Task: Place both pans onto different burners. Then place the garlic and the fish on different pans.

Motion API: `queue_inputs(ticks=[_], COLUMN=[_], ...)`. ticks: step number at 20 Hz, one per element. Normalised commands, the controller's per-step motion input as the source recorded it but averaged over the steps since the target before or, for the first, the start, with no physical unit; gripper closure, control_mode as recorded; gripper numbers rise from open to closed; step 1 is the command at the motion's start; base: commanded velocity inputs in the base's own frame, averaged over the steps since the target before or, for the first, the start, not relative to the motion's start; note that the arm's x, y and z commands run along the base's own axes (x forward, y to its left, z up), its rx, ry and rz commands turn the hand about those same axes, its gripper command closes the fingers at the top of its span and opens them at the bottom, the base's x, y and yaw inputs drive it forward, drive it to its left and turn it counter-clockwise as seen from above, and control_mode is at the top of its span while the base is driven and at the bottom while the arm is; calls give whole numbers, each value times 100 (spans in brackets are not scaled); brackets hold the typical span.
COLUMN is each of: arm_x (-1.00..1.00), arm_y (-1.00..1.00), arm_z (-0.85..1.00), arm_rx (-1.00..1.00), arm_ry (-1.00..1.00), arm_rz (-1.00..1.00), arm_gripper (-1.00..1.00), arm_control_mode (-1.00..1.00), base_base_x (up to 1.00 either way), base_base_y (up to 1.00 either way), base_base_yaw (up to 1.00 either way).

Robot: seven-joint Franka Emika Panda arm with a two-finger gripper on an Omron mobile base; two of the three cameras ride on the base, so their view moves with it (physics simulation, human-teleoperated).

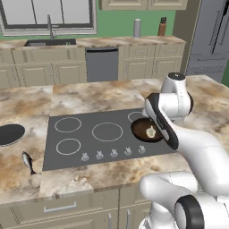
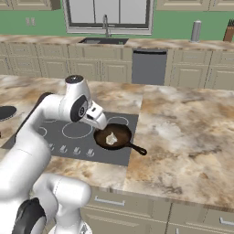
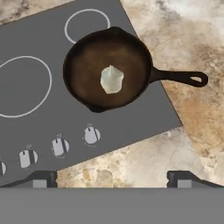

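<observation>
The dark brown pan (image 3: 109, 70) sits on the right front of the cooktop (image 1: 89, 138), its handle (image 3: 179, 78) reaching out over the counter. The pale garlic (image 3: 112, 79) lies in the pan's middle, also seen as garlic (image 1: 151, 132) and garlic (image 2: 111, 138). My gripper (image 3: 111, 179) hovers above the pan, open and empty, and shows as the gripper (image 2: 101, 124) beside the pan's left rim. The flat black pan (image 1: 10, 134) rests on the counter left of the cooktop. The fish (image 1: 28, 162) lies on the counter in front of it. Bare burners (image 1: 107, 131) show as white rings.
A row of silver knobs (image 1: 113, 153) lines the cooktop's front edge. Marble counter (image 2: 183, 137) spreads wide to the right of the cooktop. A sink (image 1: 50, 42), a dishwasher (image 1: 102, 65) and a silver canister (image 1: 137, 28) stand along the back wall.
</observation>
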Motion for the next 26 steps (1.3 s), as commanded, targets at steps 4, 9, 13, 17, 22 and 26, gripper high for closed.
queue_inputs(ticks=[4,9,13,17,22,26], arm_x=[-44,-36,-23,-26,-28,-35], arm_y=[1,4,18,16,3,0], arm_z=[28,14,12,8,4,0], arm_rx=[-9,-8,-11,-11,-1,4], arm_ry=[0,-1,-2,-4,-3,-5], arm_rz=[9,11,7,6,2,4], arm_gripper=[-100,-100,-100,-100,-100,-100], arm_control_mode=[-100,-100,-100,-100,-100,-100], base_base_x=[0,0,0,0,0,0], base_base_y=[0,0,0,0,0,0], base_base_yaw=[0,0,0,0,0,0])
